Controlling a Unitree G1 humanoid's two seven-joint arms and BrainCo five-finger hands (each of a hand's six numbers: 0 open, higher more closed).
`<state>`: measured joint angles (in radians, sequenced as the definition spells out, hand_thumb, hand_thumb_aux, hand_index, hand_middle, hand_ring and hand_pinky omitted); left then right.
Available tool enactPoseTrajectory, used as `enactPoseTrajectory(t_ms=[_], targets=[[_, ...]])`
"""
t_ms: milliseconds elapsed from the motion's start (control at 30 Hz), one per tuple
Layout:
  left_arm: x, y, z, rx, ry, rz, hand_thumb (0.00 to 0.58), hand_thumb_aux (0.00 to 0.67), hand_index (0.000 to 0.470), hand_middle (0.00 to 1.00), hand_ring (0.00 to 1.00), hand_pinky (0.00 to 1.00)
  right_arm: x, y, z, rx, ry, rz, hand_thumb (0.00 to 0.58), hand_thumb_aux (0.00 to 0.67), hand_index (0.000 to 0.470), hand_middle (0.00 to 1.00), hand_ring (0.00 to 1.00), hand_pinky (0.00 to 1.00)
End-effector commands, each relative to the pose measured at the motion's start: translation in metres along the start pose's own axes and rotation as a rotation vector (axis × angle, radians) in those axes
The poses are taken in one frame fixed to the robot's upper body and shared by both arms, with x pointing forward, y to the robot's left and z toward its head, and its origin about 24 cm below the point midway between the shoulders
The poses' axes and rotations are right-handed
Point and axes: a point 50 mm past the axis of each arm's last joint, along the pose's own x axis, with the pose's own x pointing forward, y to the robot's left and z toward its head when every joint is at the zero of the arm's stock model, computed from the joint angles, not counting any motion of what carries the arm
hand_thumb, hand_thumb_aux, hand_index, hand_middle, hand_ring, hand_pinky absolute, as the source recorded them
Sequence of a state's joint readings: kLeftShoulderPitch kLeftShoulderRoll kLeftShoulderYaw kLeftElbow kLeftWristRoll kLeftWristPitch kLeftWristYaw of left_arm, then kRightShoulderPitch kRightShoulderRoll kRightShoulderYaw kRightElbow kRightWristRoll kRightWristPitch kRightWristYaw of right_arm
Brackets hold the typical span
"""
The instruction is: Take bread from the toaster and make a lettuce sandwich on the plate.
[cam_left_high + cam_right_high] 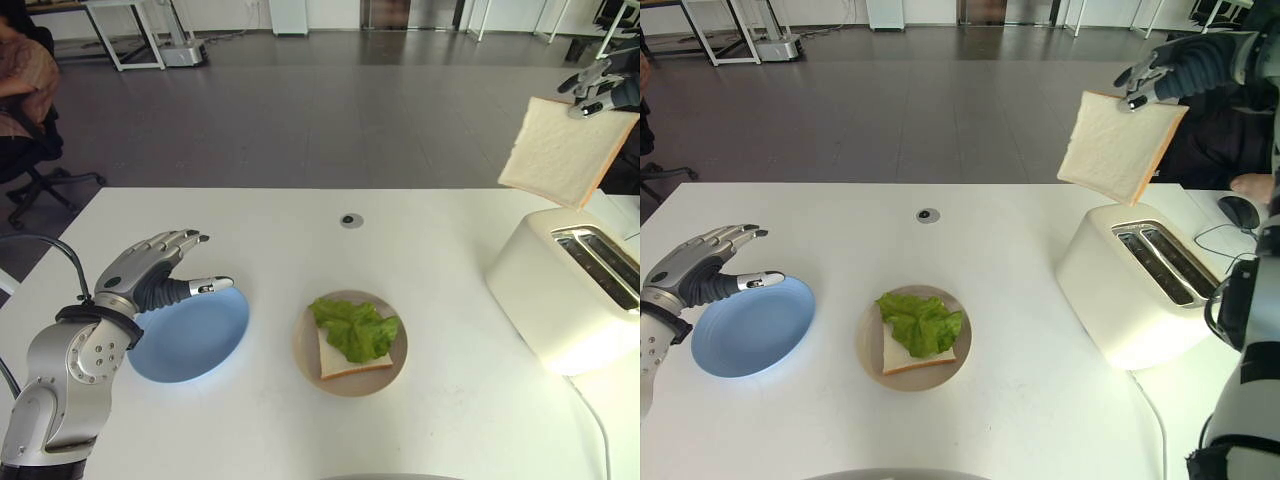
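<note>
A beige plate (308, 360) sits mid-table with a bread slice (345, 366) on it and a green lettuce leaf (356, 328) lying on top. At the right stands a white toaster (1118, 300) with its slots bare. High above the toaster my right hand (1170, 70) holds the top edge of a second bread slice (1115, 145), which hangs tilted in the air. My left hand (155, 272) hovers open over the left rim of a blue plate (200, 340), holding nothing.
The white table (400, 250) has a small round grommet (351, 220) near its far edge. The toaster's cord (1157, 435) runs toward the front right. A person's hand and a mouse (1240, 210) lie beyond the toaster at the right edge.
</note>
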<state>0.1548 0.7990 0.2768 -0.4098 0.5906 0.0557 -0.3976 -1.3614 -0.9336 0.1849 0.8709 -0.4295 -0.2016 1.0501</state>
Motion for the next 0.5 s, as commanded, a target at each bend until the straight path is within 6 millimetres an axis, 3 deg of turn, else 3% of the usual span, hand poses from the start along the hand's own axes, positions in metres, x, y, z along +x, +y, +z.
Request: enactPoseTrajectory(t_ms=[33,167,333,500], targets=[[0.001,-0.002,0.0,0.007,0.004,-0.013,0.0,0.0,0.0,0.0,0.0,0.0,0.016,0.003,0.037,0.081,-0.211,0.052,0.58,0.67,0.47,0.0,0.0,0.0],[0.009,-0.001,0.003,0.01,-0.025,-0.014,0.0,0.0,0.0,0.0,0.0,0.0,0.03,0.033,0.066,0.183,-0.38,0.193,0.58,0.67,0.47,0.0,0.0,0.0],[0.01,-0.001,0.006,0.006,-0.034,-0.011,0.0,0.0,0.0,0.0,0.0,0.0,0.053,0.099,0.099,0.258,-0.527,0.419,0.58,0.67,0.47,0.0,0.0,0.0],[0.01,0.0,0.008,0.003,-0.038,-0.013,0.0,0.0,0.0,0.0,0.0,0.0,0.068,0.157,0.118,0.308,-0.614,0.687,0.58,0.67,0.47,0.0,0.0,0.0]])
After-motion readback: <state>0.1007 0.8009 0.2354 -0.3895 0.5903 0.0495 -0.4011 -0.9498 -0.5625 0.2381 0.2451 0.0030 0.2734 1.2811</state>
